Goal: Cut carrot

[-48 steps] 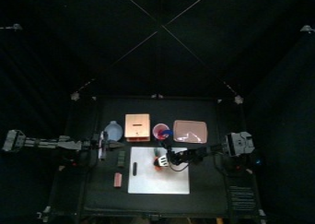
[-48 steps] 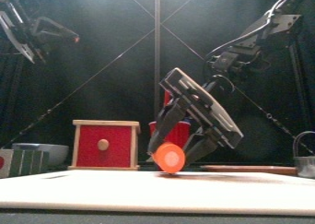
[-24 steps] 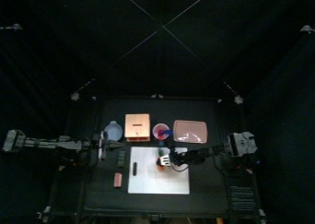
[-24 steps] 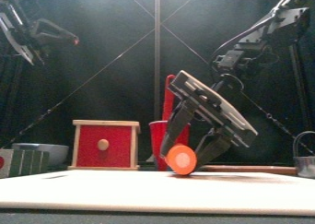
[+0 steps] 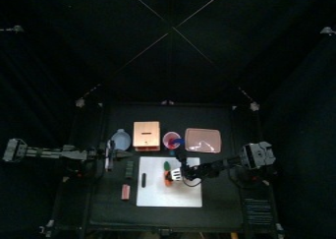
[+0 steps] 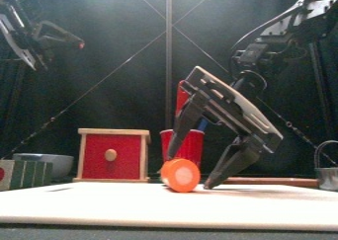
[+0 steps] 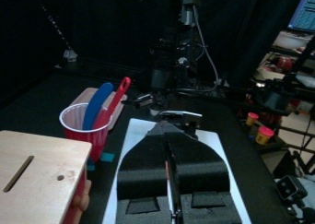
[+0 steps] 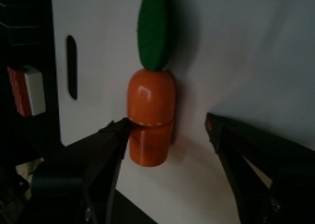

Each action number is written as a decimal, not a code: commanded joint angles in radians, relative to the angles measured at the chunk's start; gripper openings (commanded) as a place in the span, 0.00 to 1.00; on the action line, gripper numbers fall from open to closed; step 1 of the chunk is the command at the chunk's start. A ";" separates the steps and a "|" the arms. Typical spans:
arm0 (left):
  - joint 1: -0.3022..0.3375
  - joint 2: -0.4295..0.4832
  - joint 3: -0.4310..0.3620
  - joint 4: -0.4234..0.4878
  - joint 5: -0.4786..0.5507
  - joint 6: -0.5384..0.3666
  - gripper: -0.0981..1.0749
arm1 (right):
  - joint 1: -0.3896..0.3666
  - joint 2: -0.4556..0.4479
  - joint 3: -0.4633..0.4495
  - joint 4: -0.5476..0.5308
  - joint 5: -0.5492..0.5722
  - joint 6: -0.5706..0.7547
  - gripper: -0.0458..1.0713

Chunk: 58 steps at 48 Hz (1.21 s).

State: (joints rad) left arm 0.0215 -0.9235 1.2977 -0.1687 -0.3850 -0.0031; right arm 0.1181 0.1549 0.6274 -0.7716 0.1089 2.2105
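Right hand point(image 6: 209, 181) open, left shut.

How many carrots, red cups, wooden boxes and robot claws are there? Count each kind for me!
Carrots: 1, the carrot on the white board
Red cups: 1, the red cup
Wooden boxes: 1, the wooden box
Robot claws: 2, the left gripper and the right gripper
Total: 5

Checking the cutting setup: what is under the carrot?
The carrot lies on the white board, between the right gripper's open fingers. The board beneath it is visible.
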 commanded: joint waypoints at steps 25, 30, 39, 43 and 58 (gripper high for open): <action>0.012 0.005 -0.005 -0.005 -0.005 0.000 0.08 | 0.002 -0.112 0.028 -0.020 0.054 -0.002 0.91; 0.014 0.005 -0.005 -0.005 -0.005 0.000 0.08 | -0.005 -0.166 0.043 -0.048 0.054 -0.003 0.91; 0.018 0.005 -0.006 -0.005 -0.005 0.000 0.08 | -0.008 -0.241 0.046 -0.121 0.052 -0.003 0.91; 0.020 0.005 -0.006 -0.005 -0.005 -0.002 0.08 | -0.015 -0.270 0.051 -0.135 0.044 -0.003 0.91; 0.018 0.005 -0.009 -0.005 -0.005 -0.002 0.08 | -0.066 -0.390 0.095 -0.164 0.012 -0.005 0.91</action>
State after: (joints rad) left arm 0.0368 -0.9235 1.3070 -0.1718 -0.3866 -0.0046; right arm 0.0644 -0.1825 0.7286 -0.9311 0.1350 2.2089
